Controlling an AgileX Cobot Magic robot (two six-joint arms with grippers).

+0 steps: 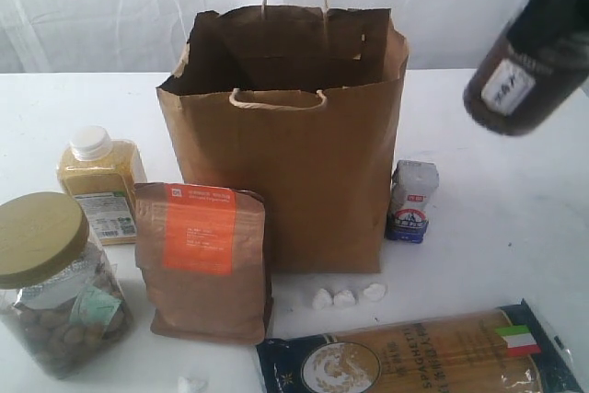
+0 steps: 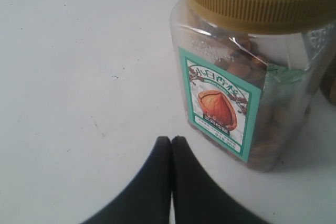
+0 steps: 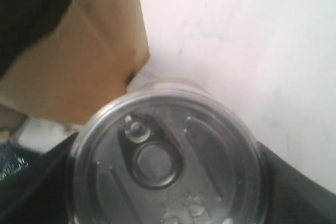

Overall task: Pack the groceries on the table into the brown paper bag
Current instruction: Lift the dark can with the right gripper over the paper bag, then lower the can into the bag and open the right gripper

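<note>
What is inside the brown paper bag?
The open top of the brown paper bag shows only its inner back wall. Its floor, and anything on it, is hidden behind the front panel.

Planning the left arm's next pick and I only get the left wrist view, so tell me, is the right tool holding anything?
Observer: Yes, the right tool grips the dark can, held in the air.
Operator: Is it over the opening yet?
Observer: No, the exterior view shows it past the right edge of the brown paper bag.
Operator: What's beside my jar?
Observer: The brown pouch stands right of the jar in the exterior view.
</note>
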